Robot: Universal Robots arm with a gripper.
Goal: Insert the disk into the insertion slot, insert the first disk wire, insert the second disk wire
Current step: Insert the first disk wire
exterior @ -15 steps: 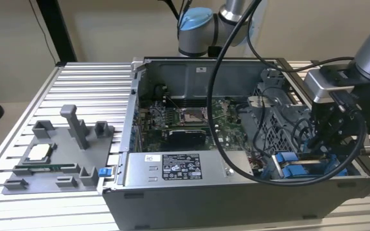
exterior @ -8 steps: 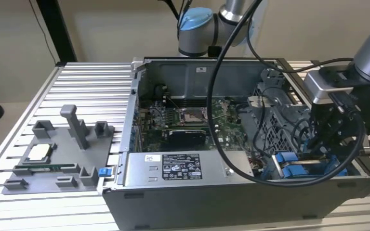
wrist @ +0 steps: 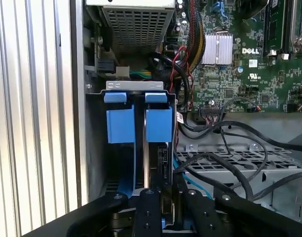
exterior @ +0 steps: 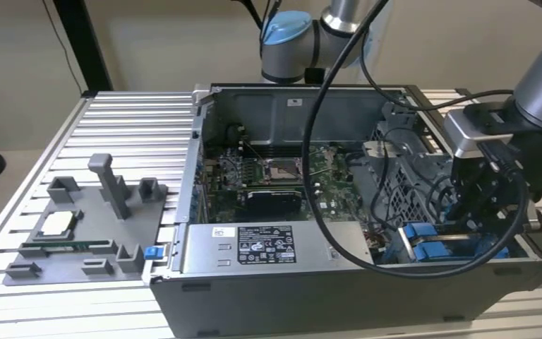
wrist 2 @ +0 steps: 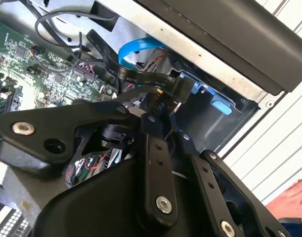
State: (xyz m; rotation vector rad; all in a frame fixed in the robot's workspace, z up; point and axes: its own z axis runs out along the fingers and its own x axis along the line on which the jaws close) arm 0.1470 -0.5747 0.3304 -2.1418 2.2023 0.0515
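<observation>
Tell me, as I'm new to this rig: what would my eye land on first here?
The open grey computer case on the slatted table, its green motherboard bared, dominates the exterior view. Next come the bright blue tabs of the insertion slot in the first wrist view, with the arm's black tool close beside them.

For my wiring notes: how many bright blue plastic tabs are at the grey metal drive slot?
4, a pair at each end of the slot: one tab next to the case's grey wall, the other toward the green circuit board. More may be hidden.
</observation>
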